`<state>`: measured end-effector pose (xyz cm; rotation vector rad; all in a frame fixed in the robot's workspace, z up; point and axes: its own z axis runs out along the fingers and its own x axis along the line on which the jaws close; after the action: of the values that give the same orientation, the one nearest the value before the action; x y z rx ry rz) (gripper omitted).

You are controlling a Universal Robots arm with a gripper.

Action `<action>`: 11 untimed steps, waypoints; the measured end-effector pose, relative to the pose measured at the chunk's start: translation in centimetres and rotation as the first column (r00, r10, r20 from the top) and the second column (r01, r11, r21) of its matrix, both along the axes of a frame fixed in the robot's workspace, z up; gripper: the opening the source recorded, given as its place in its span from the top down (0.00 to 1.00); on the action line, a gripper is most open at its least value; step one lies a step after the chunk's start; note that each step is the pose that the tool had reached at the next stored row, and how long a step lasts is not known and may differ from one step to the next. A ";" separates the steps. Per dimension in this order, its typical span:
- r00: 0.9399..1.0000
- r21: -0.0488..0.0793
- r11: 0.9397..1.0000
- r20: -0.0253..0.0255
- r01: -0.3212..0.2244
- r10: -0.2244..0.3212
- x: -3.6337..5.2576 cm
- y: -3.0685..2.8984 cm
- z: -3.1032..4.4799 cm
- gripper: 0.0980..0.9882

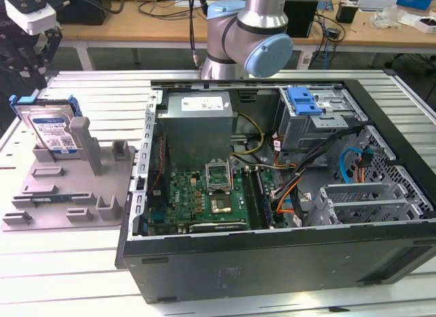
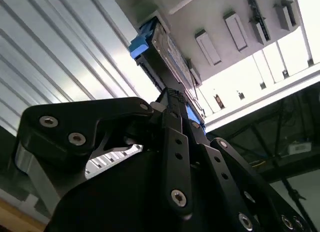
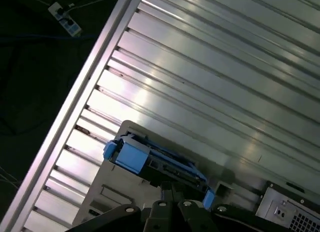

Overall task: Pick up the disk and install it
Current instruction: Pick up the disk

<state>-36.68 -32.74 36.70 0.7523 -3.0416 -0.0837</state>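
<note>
exterior view: the disk [image 1: 53, 131] stands on edge in a grey holder [image 1: 68, 187], at nine o'clock of the computer case [image 1: 272, 262]. the gripper [image 1: 28, 61] hangs at its eleven o'clock, not touching; spread or closed, i cannot tell. second wrist view: the disk's thin edge, blue bracket [image 2: 142, 42]. first wrist view: the ribbed table [image 3: 200, 67] around the holder.

The exterior view looks down at a slant over the open computer case [image 1: 272, 262] and the slatted table [image 1: 68, 276], from well back. The disk [image 1: 53, 129] stands beside the case, toward the exterior view's left. Both wrist views look past the gripper [image 2: 171, 105] [image 3: 172, 194] at that disk [image 2: 167, 47] [image 3: 150, 159] from close by. All three views share it.
</note>
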 end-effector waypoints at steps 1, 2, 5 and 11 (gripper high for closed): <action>1.000 0.001 1.000 0.000 -0.022 0.022 0.00 0.00 -0.01 0.99; 0.999 0.001 0.999 0.000 -0.042 0.042 0.00 0.00 -0.03 0.99; 0.994 0.003 0.994 0.000 -0.105 0.105 0.00 0.00 -0.07 0.99; 0.966 0.006 0.966 0.001 -0.258 0.258 0.00 0.00 -0.17 0.99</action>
<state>-36.68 -32.74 36.53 1.1397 -2.9124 -0.0901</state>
